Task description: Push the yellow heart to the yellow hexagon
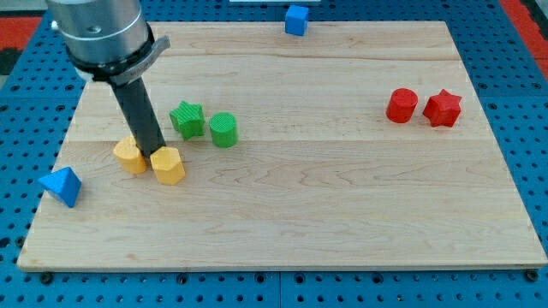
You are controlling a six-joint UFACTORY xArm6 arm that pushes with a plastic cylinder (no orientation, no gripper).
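Note:
Two yellow blocks sit side by side at the view's left on the wooden board (342, 205). The left one (130, 156) looks like the yellow heart; the right one (169, 165) looks like the yellow hexagon. They are touching or nearly so. My tip (154, 151) is down between them at their upper edges, against the hexagon's top left.
A green star (187, 119) and a green cylinder (223, 129) lie just above and right of the tip. A blue triangle (61, 186) sits at the board's left edge. A blue cube (296, 19) is at the top edge. A red cylinder (401, 105) and red star (443, 108) are at the right.

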